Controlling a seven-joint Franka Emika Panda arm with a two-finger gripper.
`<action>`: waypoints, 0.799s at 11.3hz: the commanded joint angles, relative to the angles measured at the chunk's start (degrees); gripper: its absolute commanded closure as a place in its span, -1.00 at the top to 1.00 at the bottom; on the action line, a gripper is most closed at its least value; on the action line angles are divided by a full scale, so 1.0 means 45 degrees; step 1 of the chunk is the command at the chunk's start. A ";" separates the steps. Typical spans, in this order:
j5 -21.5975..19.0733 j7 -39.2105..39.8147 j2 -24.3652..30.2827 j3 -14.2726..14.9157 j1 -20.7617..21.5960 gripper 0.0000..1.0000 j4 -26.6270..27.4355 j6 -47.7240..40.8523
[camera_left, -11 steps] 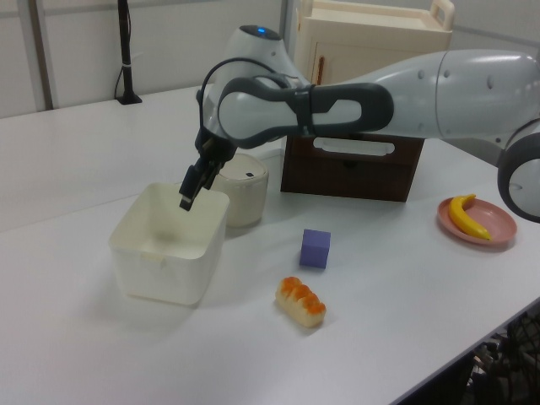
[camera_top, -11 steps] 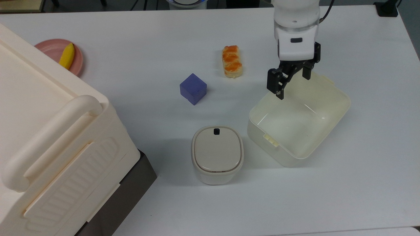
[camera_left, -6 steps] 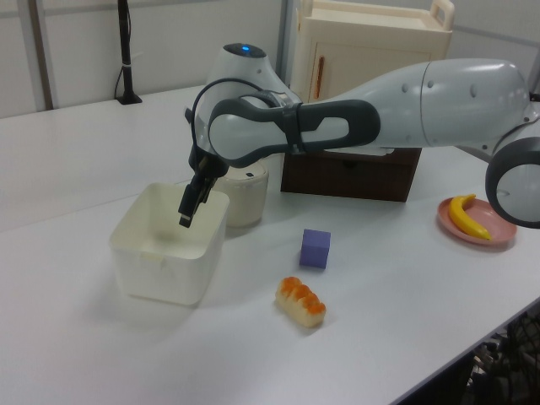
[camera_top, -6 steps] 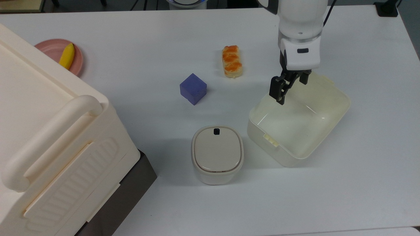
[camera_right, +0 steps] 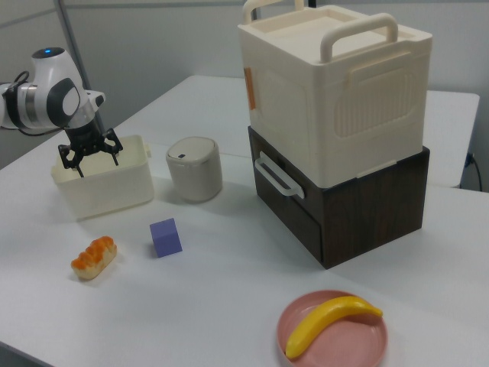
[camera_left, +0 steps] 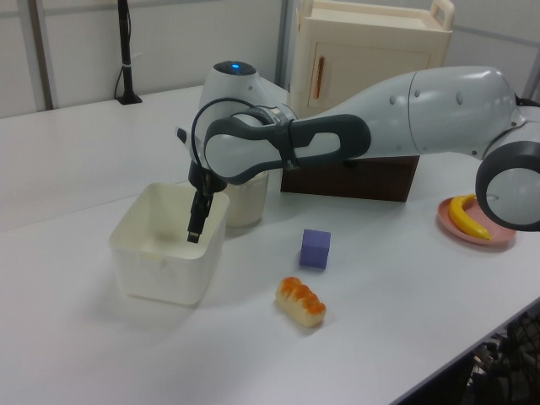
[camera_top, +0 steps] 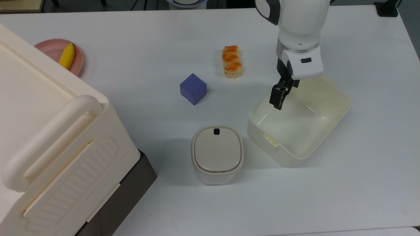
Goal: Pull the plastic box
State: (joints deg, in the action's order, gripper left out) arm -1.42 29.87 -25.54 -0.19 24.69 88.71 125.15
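A Franka arm lowers its pincer [camera_right: 90, 159] into the plastic box [camera_top: 323, 131], the lidless cream tub on the white table [camera_top: 131, 39]. A second ago the fingers hung above the rim nearest the bread roll [camera_top: 232, 61]; now, in the top view, the wrist has rolled over them and one black finger [camera_top: 276, 97] reaches further down past that rim, while the left view puts the fingertip [camera_left: 193, 235] inside the tub, close to its wall. The box itself has not shifted: it sits below and around the pincer, with the lidded round container [camera_top: 217, 154] just beside it on the far side from the bread. The descent suggests the arm is setting a finger behind the wall to hook it, so the pull itself has not yet begun.

In the right view the two fingers stand spread apart, pinching nothing. Whether a finger already touches the wall is hard to make out; it appears very near, perhaps in contact. The second finger is hidden under the white wrist in the top view. The purple cube [camera_top: 193, 88] lies well apart from the pincer, beyond the bread, and the banana [camera_top: 66, 56] on its pink plate [camera_top: 49, 47] farther off still. The large cream bin [camera_top: 49, 137] is cut off at the top view's left.
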 commanded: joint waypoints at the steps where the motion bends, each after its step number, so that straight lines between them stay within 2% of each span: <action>1: 0.0179 0.1114 0.0188 0.0160 0.0178 1.00 0.0422 -0.0679; 7: 0.0473 0.2074 0.0558 0.0335 0.0061 1.00 0.0833 -0.1033; 9: 0.0473 0.2190 0.0870 0.0647 0.0080 1.00 0.1300 -0.1052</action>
State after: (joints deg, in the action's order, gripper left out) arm -0.16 38.01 -25.20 0.89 24.56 90.57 121.78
